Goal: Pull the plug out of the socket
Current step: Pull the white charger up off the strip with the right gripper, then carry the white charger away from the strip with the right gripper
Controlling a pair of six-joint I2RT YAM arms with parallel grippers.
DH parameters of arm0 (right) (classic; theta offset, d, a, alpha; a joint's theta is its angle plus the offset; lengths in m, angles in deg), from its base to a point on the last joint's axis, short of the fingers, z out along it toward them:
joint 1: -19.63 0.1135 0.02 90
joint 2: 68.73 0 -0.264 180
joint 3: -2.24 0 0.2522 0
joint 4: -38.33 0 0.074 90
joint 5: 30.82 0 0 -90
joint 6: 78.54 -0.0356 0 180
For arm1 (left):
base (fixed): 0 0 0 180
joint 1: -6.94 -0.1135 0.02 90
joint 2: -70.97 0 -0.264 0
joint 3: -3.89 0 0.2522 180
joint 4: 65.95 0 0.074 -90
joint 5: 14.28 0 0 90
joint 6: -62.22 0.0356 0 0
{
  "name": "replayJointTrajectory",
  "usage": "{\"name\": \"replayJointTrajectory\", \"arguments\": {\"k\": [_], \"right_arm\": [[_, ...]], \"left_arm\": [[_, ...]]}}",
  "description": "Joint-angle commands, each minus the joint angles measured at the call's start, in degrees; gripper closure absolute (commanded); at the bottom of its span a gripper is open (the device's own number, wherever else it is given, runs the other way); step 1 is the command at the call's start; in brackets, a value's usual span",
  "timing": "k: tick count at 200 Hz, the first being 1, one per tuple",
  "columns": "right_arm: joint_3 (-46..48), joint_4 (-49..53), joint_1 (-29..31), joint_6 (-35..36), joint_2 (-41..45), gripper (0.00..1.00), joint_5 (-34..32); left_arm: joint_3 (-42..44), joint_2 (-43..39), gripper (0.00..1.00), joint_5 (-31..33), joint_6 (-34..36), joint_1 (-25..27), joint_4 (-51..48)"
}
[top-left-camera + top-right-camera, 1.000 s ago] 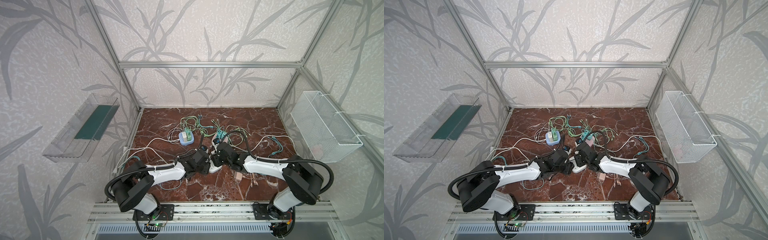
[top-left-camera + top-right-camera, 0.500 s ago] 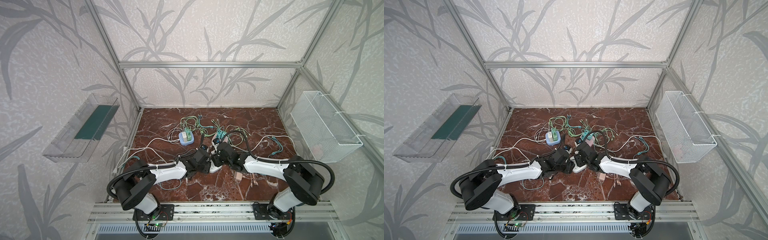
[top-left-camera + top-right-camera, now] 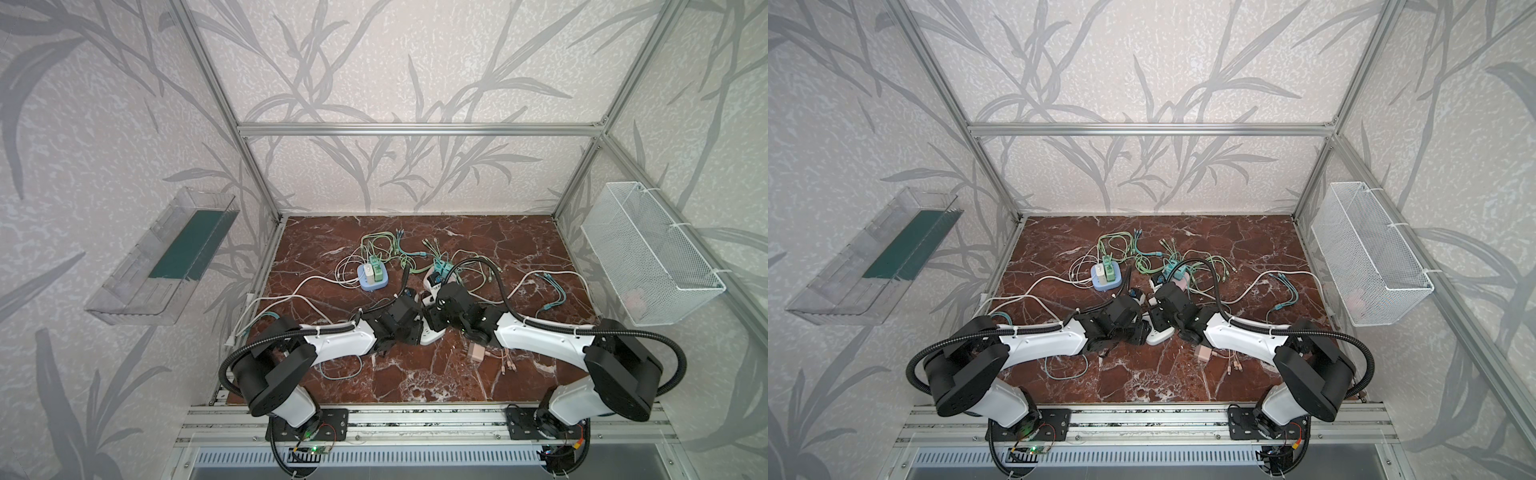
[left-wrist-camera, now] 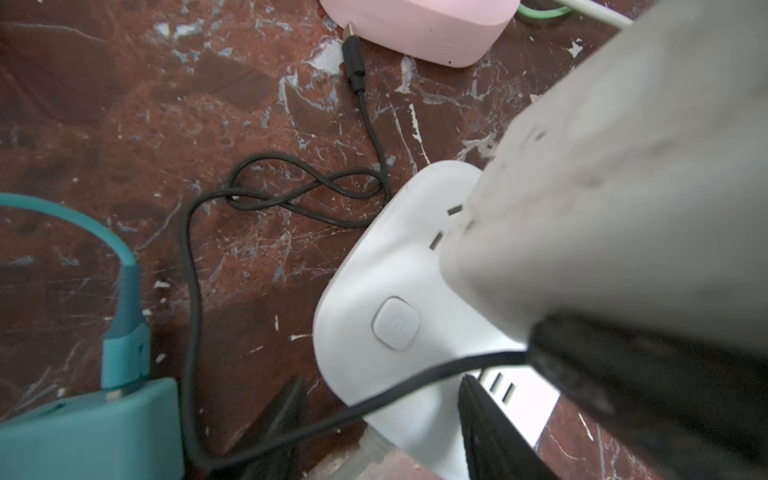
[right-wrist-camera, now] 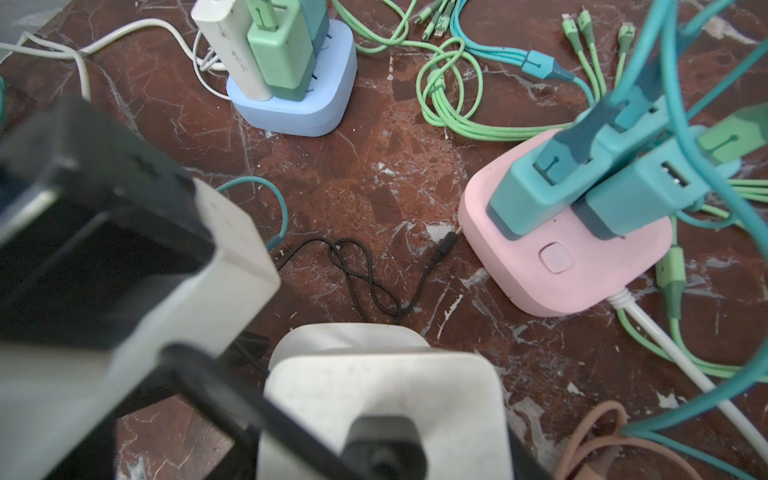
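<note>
Grasp stage: the plug (image 4: 602, 187) sits seated in the socket (image 4: 395, 291), near the pink hub (image 5: 561, 257). The left gripper (image 3: 415, 328) and right gripper (image 3: 433, 320) flank it; whether either has closed on anything, I cannot tell. Next: steady the socket, pull the plug straight out.

Pale grey walls (image 3: 395, 62) printed with a darker grey leaf pattern enclosed a small booth framed in aluminium bars (image 3: 419, 129), softly and evenly lit. The floor (image 3: 519, 241) was red-brown marble veined with white. A clear plastic tray (image 3: 137, 299) holding a dark green panel (image 3: 193, 243) hung on the left wall, a white wire basket (image 3: 648, 257) on the right
</note>
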Motion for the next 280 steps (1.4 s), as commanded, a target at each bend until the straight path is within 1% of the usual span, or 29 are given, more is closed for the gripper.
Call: {"name": "replayJointTrajectory", "arguments": {"k": [1, 77, 123, 154, 202, 280], "right_arm": [[-2.11, 3.84, -0.15, 0.91, 0.34, 0.60, -0.83], [-3.31, 12.62, -3.36, 1.50, 2.30, 0.58, 1.34], [-4.21, 18.72, -7.17, 2.08, 3.47, 0.58, 5.91], [-5.07, 22.22, -7.39, 1.36, 2.60, 0.58, 7.62], [-8.53, 31.54, -7.74, -0.60, -0.02, 0.57, 8.04], [-11.00, 37.48, -8.45, -1.80, -3.45, 0.55, 11.82]], "left_arm": [[1.84, 0.97, 0.41, 0.52, 0.99, 0.05, -5.71], [3.24, -3.38, 0.40, 1.12, 3.72, 0.14, -4.32], [3.55, -5.31, 0.40, 0.72, 5.70, 0.23, -2.95], [4.29, -6.67, 0.40, 0.26, 6.68, 0.23, -1.40], [5.44, -8.69, 0.40, -0.74, 8.77, 0.32, 1.08], [6.74, -11.05, 0.39, 0.27, 9.52, 0.32, 2.31]]}}
